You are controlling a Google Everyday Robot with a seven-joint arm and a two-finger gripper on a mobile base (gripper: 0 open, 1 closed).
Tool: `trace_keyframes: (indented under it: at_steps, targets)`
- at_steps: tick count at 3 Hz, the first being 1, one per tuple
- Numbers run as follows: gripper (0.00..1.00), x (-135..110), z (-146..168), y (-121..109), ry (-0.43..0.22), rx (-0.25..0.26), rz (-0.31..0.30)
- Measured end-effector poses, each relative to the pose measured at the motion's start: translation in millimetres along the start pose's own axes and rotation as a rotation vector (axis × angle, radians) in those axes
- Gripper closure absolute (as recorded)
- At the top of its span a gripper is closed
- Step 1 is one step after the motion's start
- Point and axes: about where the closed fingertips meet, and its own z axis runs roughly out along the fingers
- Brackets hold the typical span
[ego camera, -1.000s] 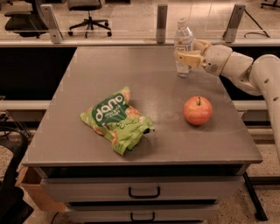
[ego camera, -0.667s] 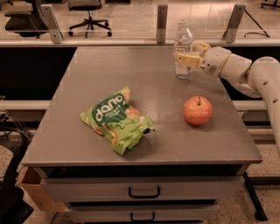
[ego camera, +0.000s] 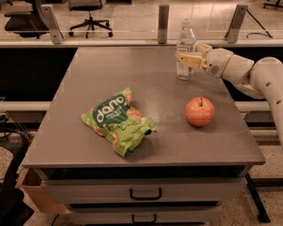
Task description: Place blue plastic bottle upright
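From where I stood, the blue plastic bottle [ego camera: 185, 43] was upright on its base at the far right part of the grey table [ego camera: 154, 70], its white cap on top and its label facing into the room. The gripper [ego camera: 187, 54] had reached in from the right at about the height of the label. Its pale yellowish fingers [ego camera: 189, 60] were clamped on the bottle's middle, one across the near side and the other mostly hidden behind the plastic. The white arm [ego camera: 247, 75] ran back from it off the right edge of the table and curved down out of sight. Nearer to me, well apart from the bottle, a red apple [ego camera: 199, 111] sat stem up on the right half of the tabletop. A crumpled green snack bag [ego camera: 118, 120] lay flat left of centre, tilted so that its white lettering ran diagonally. Neither touched the bottle or the other. Below the tabletop were two drawers [ego camera: 146, 193] with dark handles, one under the other. A cardboard box [ego camera: 32, 189] stood on the floor at the table's left front corner. Beyond the table ran a low rail with upright posts [ego camera: 163, 17], and past that an office chair [ego camera: 89, 13] stood on the pale floor.
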Motion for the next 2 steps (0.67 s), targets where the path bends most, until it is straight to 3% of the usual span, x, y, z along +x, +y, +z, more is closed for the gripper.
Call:
trace_keyframes:
  at_steps: [2]
  targets:
    - [1.00, -2.1, 0.1, -0.2, 0.000, 0.000, 0.000]
